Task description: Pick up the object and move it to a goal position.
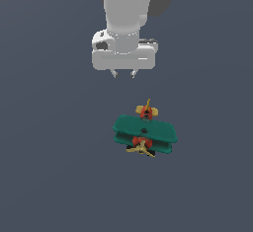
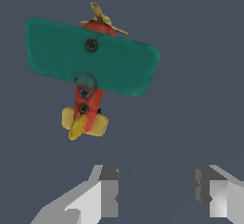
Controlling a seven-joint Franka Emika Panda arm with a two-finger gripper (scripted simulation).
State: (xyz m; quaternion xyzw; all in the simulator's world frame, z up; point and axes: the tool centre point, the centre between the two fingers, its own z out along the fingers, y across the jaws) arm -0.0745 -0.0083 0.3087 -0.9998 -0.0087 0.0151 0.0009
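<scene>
Tool (image 1: 124,73) above and apart from toy biplane (image 1: 145,135)

Biplane sits upright on grey desk (image 1: 49,167), teal wings level, yellow tail toward the arm, propeller away. Tool jaws spread, holding nothing; fingers (image 2: 107,192) clear of the plane

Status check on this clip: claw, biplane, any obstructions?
Claw open, empty, above the floor. Toy biplane upright on floor, untouched, offset from claw. Nothing between them.

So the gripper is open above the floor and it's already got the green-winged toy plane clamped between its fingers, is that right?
Not quite. The gripper is open, but it holds nothing: the toy plane lies on the floor, apart from the fingers. Both views show it, the wrist view most clearly, with empty space between the fingers.
</scene>
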